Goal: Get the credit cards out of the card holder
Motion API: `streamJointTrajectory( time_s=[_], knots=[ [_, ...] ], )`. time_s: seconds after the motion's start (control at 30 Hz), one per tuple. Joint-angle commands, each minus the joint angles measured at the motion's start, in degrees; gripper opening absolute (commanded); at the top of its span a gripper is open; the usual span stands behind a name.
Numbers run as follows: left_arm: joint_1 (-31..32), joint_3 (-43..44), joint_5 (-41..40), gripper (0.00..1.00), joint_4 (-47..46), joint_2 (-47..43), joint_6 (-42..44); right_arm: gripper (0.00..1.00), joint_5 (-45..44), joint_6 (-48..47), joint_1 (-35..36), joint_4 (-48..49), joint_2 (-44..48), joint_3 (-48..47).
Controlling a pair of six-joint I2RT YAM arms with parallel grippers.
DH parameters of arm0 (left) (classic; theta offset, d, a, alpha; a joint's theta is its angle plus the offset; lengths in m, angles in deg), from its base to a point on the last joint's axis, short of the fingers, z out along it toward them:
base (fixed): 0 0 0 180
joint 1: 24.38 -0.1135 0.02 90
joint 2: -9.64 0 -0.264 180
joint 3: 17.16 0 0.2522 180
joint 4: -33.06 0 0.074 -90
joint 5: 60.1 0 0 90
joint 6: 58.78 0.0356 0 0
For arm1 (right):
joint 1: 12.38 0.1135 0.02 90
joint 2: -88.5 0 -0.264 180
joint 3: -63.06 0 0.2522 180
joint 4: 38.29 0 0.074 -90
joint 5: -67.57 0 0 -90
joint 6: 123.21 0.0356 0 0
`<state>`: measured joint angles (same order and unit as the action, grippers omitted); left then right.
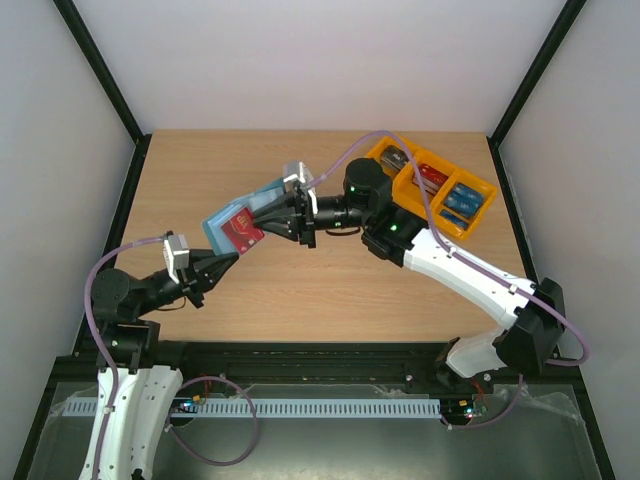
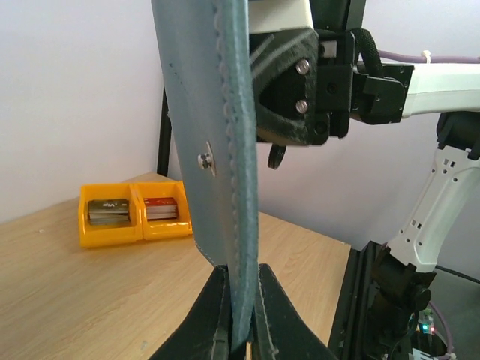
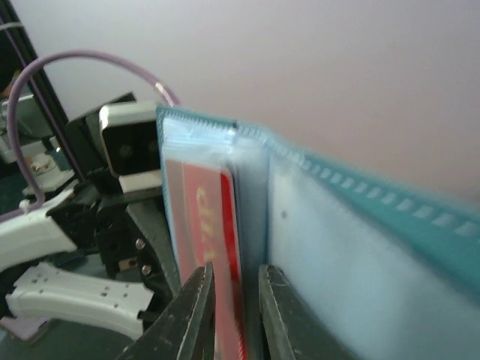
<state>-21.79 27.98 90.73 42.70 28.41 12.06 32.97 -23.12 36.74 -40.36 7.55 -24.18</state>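
R hand [image 3: 234, 289] straddles red card [image 3: 201, 202]; L hand [image 2: 241, 300] clamps card holder [image 2: 214, 112].

Bright, even light; blurry wrist close-ups.

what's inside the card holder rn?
One red card sits in a clear pocket of the card holder, straddled by the right gripper. Whatever else the pockets hold cannot be seen: the folded cover and blur hide it.
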Motion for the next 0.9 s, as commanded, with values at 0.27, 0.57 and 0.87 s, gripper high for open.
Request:
streamJointTrajectory(
  time_s=[0.27,0.57,0.87],
  knots=[
    [-0.1,2.3,1.3,0.02,0.1,-0.6,3.8,0.11,3.4,-6.2,0.9,-6.9,-0.5,-2.5],
    [-0.1,2.8,2.1,0.02,3.0,-1.5,8.1,0.14,4.2,-5.5,0.7,-7.2,-0.6,-4.8],
    [0.0,3.0,2.8,0.02,3.0,-1.5,8.7,0.13,-2.9,-3.2,0.7,-4.8,0.3,-3.3]
  ],
)
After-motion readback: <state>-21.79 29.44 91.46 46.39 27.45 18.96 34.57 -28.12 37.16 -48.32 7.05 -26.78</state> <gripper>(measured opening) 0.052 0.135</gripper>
